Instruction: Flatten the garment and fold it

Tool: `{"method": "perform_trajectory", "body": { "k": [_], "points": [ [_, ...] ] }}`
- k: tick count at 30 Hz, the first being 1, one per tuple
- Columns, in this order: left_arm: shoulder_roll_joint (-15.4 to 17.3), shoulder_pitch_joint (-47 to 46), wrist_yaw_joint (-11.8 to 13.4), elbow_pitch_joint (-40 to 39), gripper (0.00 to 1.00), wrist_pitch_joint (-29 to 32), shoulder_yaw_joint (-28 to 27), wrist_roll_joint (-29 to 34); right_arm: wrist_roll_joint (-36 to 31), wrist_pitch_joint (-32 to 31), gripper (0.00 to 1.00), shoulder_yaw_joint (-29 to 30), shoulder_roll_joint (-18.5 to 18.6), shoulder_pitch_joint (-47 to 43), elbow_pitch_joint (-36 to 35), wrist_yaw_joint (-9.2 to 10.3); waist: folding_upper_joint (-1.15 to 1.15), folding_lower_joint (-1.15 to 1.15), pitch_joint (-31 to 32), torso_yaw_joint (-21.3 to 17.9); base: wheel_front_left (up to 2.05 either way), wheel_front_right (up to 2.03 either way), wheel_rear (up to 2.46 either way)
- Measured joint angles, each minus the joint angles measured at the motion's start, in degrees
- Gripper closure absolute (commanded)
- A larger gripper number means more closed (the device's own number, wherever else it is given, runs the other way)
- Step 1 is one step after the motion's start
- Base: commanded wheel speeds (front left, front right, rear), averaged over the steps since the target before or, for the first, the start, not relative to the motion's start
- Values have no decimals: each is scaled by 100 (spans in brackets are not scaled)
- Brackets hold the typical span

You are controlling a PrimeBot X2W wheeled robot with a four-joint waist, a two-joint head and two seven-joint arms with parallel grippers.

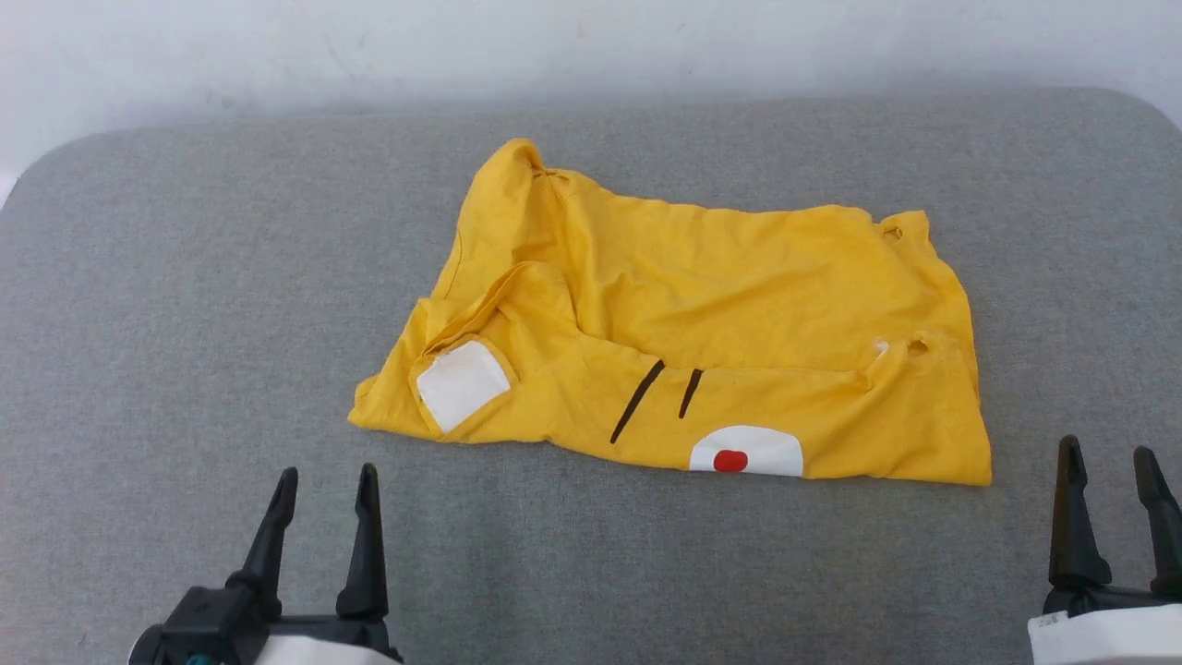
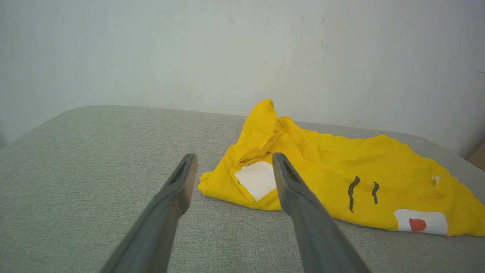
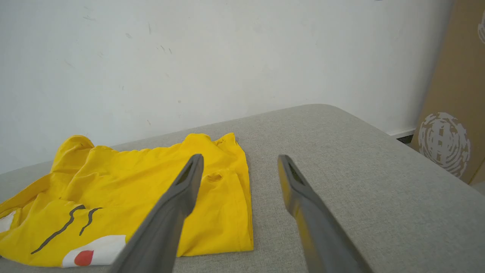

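Head view, garment [image 1: 739, 305]: one soft yellow T-shirt lay rumpled.
Tabletop [image 1: 185, 277]: one, grey woven, round-cornered.
Left pincer [image 1: 328, 471], right pincer [image 1: 1106, 447]: two, stood wide, empty.

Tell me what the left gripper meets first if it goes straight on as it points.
Probably the garment, at its end with the white patch. The left gripper hangs open short of it; depth unclear.

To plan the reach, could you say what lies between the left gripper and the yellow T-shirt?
Bare grey upholstery separates left gripper from T-shirt, per head view.
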State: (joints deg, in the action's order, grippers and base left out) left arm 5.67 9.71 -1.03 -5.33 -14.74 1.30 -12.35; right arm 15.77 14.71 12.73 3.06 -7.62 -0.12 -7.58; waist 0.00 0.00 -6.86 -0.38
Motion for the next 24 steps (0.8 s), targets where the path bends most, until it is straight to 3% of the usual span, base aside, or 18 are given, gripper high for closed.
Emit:
{"method": "perform_trajectory", "body": {
  "k": [5,13,19,24],
  "points": [
    [89,-472,-179,344,0,179,91,2,-9,2,0,-21,-1,10,-60,0,0,0,-78,50,0,0,0],
    [620,-1709,-404,902,0,1858,303,-120,-16,2,0,-152,-2,131,-56,0,0,1,-362,106,0,0,0],
    [808,-2346,-482,1339,0,3126,281,-510,-18,2,0,-222,-2,289,-20,0,0,1,-634,92,0,0,0],
    [879,-2645,-398,1560,0,3634,171,-662,-18,2,0,-245,-3,361,38,0,0,2,-820,22,0,0,0]
  ]
}}
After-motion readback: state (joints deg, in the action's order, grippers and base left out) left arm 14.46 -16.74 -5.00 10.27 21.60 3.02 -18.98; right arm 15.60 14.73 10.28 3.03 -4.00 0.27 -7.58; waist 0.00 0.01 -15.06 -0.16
